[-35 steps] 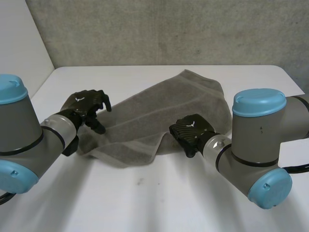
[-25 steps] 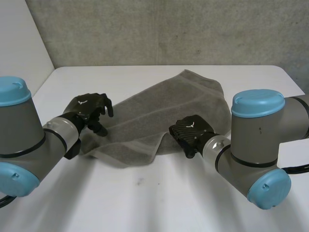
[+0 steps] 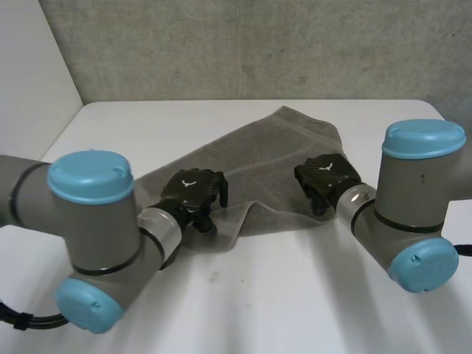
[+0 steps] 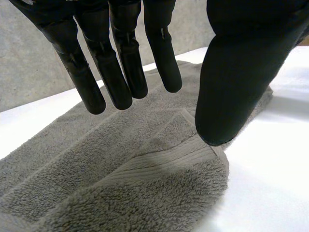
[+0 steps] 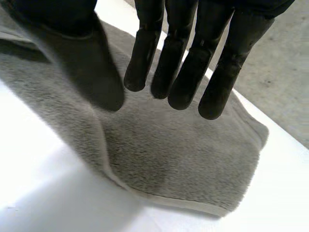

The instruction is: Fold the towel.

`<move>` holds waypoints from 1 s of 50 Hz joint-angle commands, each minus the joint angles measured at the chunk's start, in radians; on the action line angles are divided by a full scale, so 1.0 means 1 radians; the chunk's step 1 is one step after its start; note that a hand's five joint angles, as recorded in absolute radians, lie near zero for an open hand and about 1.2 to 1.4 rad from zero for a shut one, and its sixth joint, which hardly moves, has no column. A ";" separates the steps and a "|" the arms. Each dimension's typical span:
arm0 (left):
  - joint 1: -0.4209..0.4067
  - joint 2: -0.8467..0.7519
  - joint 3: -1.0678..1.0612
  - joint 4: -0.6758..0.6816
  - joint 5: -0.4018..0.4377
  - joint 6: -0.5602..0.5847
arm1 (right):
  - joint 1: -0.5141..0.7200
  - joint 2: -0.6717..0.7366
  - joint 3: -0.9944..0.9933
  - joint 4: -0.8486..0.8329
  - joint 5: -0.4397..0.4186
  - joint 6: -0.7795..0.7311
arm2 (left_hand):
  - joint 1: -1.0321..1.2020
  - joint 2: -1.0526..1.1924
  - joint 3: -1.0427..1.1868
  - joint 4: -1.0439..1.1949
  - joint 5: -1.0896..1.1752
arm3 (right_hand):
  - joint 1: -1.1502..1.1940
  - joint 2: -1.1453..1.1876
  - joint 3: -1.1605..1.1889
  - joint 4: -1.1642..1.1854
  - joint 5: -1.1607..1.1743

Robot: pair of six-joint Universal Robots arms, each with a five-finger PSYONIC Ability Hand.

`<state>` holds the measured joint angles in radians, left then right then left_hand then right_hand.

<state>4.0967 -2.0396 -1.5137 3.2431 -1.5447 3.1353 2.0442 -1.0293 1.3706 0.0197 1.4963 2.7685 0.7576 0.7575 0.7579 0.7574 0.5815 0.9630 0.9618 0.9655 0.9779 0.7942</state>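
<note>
A grey towel (image 3: 265,151) lies slantwise on the white table (image 3: 258,302), partly folded, with a banded hem at its near corner (image 4: 193,154). My left hand (image 3: 193,193) hovers over the towel's near left part. In the left wrist view its straight fingers (image 4: 120,63) and thumb (image 4: 236,82) stand apart above that corner, holding nothing. My right hand (image 3: 325,177) is over the towel's near right end. In the right wrist view its fingers (image 5: 188,58) hang straight above the towel (image 5: 183,159) close to the edge, thumb apart, touching nothing.
A grey concrete wall (image 3: 258,44) rises behind the table and a white wall (image 3: 29,74) stands at the left. White table top runs in front of the towel, between my two arms.
My left arm has swung right, carrying its hand from the towel's left end to its near corner. My right hand has moved right and back, from the near edge to the towel's right end.
</note>
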 commanded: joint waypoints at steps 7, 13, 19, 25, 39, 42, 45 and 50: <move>-0.136 -0.194 0.194 0.009 -0.143 -0.069 | -0.059 0.006 -0.001 -0.027 0.007 0.017 | 0.002 0.002 0.002 0.002 0.004 | -0.788 -0.787 -0.791 -0.803 -0.794; -0.159 -0.251 0.241 0.009 -0.193 -0.080 | -0.062 0.008 -0.004 -0.029 0.007 0.036 | -0.027 -0.027 -0.028 -0.027 -0.026 | -0.788 -0.787 -0.791 -0.803 -0.794; -0.167 -0.295 0.282 0.010 -0.241 -0.077 | -0.064 0.017 -0.004 -0.029 0.007 0.036 | -0.060 -0.060 -0.060 -0.060 -0.058 | -0.788 -0.787 -0.791 -0.803 -0.794; -0.167 -0.330 0.320 0.009 -0.261 -0.069 | -0.064 0.029 -0.004 -0.027 0.009 0.034 | -0.113 -0.112 -0.113 -0.112 -0.111 | -0.788 -0.787 -0.791 -0.803 -0.794; -0.167 -0.378 0.345 0.009 -0.379 -0.066 | -0.064 0.044 -0.004 -0.029 0.006 0.033 | -0.080 -0.080 -0.081 -0.080 -0.079 | -0.788 -0.787 -0.791 -0.803 -0.794; -0.167 -0.378 0.351 0.009 -0.411 -0.052 | -0.064 0.048 -0.005 -0.027 0.006 0.031 | 0.049 0.049 0.049 0.049 0.051 | -0.788 -0.787 -0.791 -0.803 -0.794; -0.167 -0.369 0.346 0.009 -0.420 -0.023 | -0.064 0.052 -0.005 -0.027 0.006 0.031 | 0.224 0.224 0.224 0.224 0.226 | -0.788 -0.787 -0.791 -0.803 -0.794; -0.165 -0.346 0.339 0.006 -0.423 0.009 | -0.064 0.055 -0.007 -0.029 0.004 0.031 | 0.457 0.457 0.457 0.457 0.459 | -0.788 -0.787 -0.791 -0.803 -0.794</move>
<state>3.9306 -2.4116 -1.1669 3.2517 -1.9622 3.1044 1.9804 -0.9788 1.3650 -0.0079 1.5013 2.7997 0.8791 0.8805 0.8797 0.8805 0.7008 0.2318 0.2572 0.2454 0.2633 0.0631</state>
